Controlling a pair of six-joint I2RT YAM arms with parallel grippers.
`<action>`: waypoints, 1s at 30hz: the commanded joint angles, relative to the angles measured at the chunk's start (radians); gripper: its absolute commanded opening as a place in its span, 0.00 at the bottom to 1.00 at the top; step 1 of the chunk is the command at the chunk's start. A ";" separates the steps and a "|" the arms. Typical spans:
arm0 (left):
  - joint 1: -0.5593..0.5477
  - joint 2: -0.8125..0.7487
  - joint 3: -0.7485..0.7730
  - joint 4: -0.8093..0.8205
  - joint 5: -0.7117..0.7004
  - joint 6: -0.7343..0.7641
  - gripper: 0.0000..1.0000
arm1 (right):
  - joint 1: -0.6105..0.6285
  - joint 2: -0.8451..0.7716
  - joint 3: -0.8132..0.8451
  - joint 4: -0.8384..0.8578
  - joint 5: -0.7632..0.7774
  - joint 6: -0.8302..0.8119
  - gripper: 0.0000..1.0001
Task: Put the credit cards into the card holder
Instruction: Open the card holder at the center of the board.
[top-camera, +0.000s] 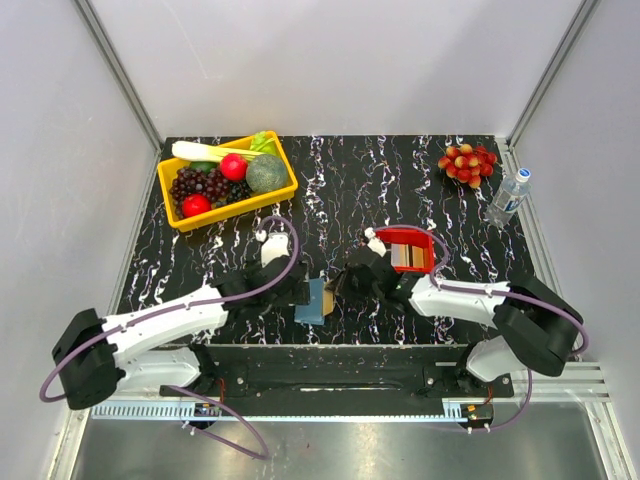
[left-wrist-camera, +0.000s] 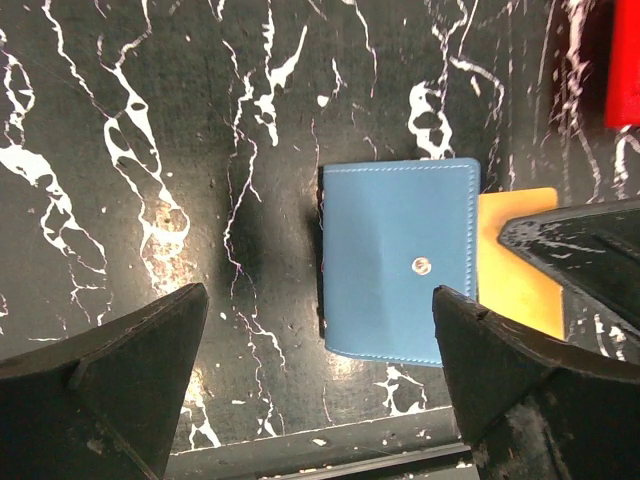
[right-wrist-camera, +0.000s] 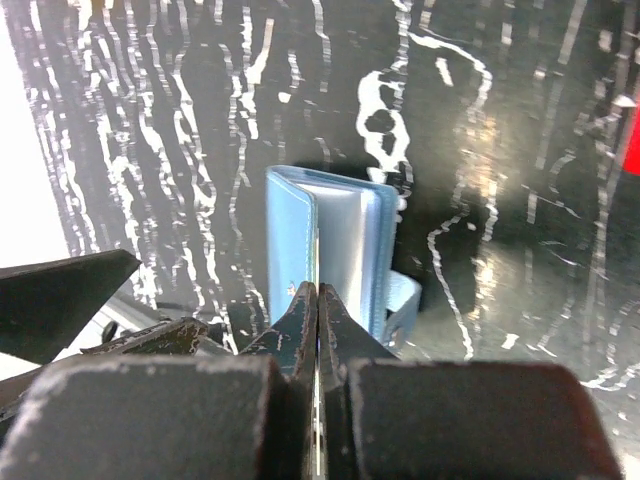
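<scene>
On the black marbled table (top-camera: 380, 180), one yellow basket (top-camera: 170, 200) of fruit and vegetables sits at 10 o'clock. Towards 6 o'clock, the left gripper (left-wrist-camera: 318, 292) has its jaws spread as wide as they go. It holds nothing, and its two fingers (left-wrist-camera: 150, 350) stand either side of the near end of the single steel-blue card holder (left-wrist-camera: 400, 260), which lies on the table near the front edge. They do not touch it. In the left wrist view the holder shows its outer cover with one snap. The right wrist view shows it partly open, with clear pockets inside. One orange card (left-wrist-camera: 505, 270) juts from the holder's 3 o'clock side. The right gripper (right-wrist-camera: 318, 300) is clamped shut on it, edge-on, with its tips at the holder's opening. Just beyond, at 2 o'clock from the holder, one red tray (top-camera: 405, 235) holds more cards (top-camera: 406, 258), tan and brown; their number cannot be told. At the table's 2 o'clock corner lie one bunch of red fruit (top-camera: 466, 163) and one water bottle (top-camera: 509, 195).
</scene>
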 joint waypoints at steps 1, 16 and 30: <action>0.031 -0.094 -0.013 -0.011 0.001 -0.013 0.99 | -0.008 0.025 0.069 0.083 -0.050 -0.036 0.00; 0.152 -0.213 -0.096 -0.039 0.075 -0.019 0.99 | 0.006 0.175 0.209 0.123 -0.175 -0.102 0.00; 0.226 -0.254 -0.123 -0.065 0.107 -0.040 0.99 | 0.029 0.215 0.287 0.068 -0.199 -0.139 0.00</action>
